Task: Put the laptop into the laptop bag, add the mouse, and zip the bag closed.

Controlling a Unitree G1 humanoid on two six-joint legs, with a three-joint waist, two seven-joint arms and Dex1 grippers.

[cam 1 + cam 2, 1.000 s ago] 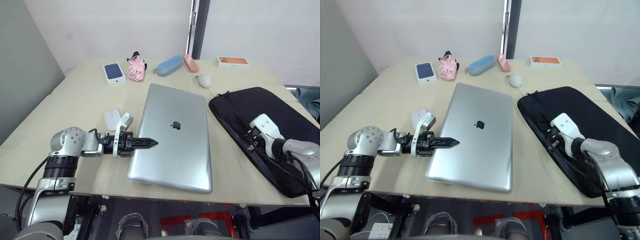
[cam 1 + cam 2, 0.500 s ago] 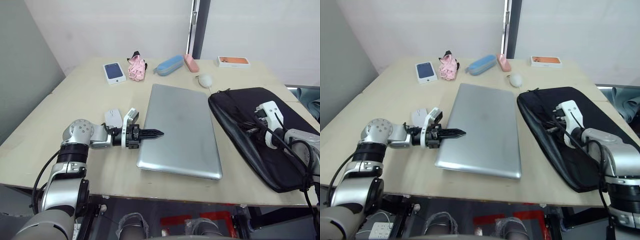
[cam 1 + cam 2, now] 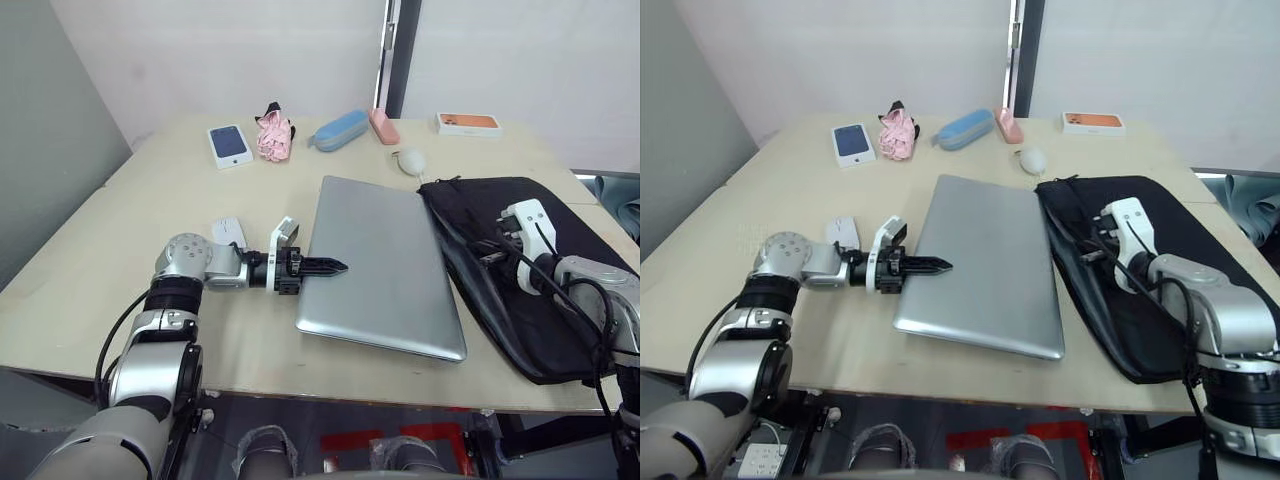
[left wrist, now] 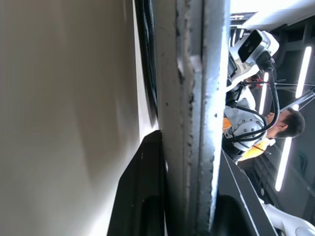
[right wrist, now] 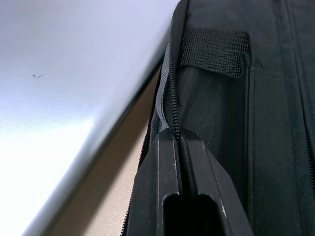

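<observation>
Sliding laptop [image 3: 385, 262] toward laptop bag [image 3: 520, 255]: our left gripper [image 3: 335, 267] clamps its edge, right gripper [image 5: 178, 142] pinches bag's zipper lip. Next: feed it inside.

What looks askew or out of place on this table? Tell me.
The laptop lies skewed, its near corner short of the table edge while its far right edge meets the laptop bag. The left claw grips its left edge; the right claw pinches the bag's zipper edge. Nothing is spilled or damaged.
</observation>
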